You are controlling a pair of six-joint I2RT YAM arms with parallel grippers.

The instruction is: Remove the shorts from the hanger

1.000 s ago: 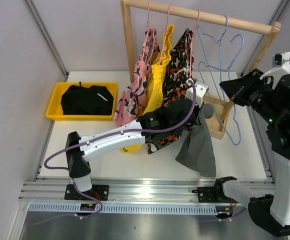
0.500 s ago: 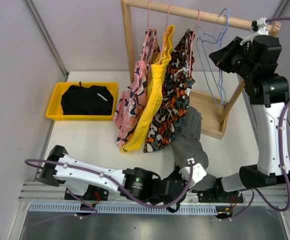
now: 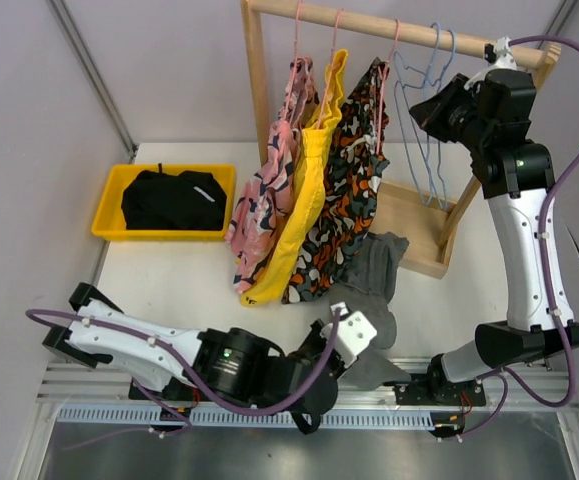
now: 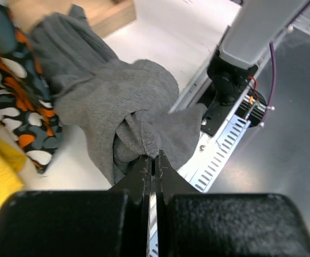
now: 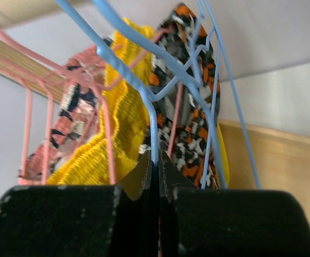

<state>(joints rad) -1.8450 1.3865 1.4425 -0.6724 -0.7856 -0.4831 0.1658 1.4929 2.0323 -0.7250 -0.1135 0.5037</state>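
Note:
The grey shorts (image 3: 377, 268) hang over the table near the front edge; my left gripper (image 3: 362, 330) is shut on a fold of them (image 4: 144, 128). My right gripper (image 3: 427, 108) is shut on the wire of an empty blue hanger (image 5: 153, 134) on the wooden rail (image 3: 399, 30). Pink shark-print shorts (image 3: 269, 175), yellow shorts (image 3: 309, 175) and camouflage shorts (image 3: 354, 170) hang on pink hangers. Black shorts (image 3: 169, 198) lie in the yellow bin (image 3: 109, 205).
The wooden rack's base (image 3: 414, 225) stands behind the grey shorts. A second empty blue hanger (image 3: 447, 60) hangs by my right gripper. The metal rail (image 3: 269, 385) runs along the table's near edge.
My left gripper has drawn the grey shorts nearer the front edge and the arm has folded low. My right gripper has moved over to the rail with the blue hanger.

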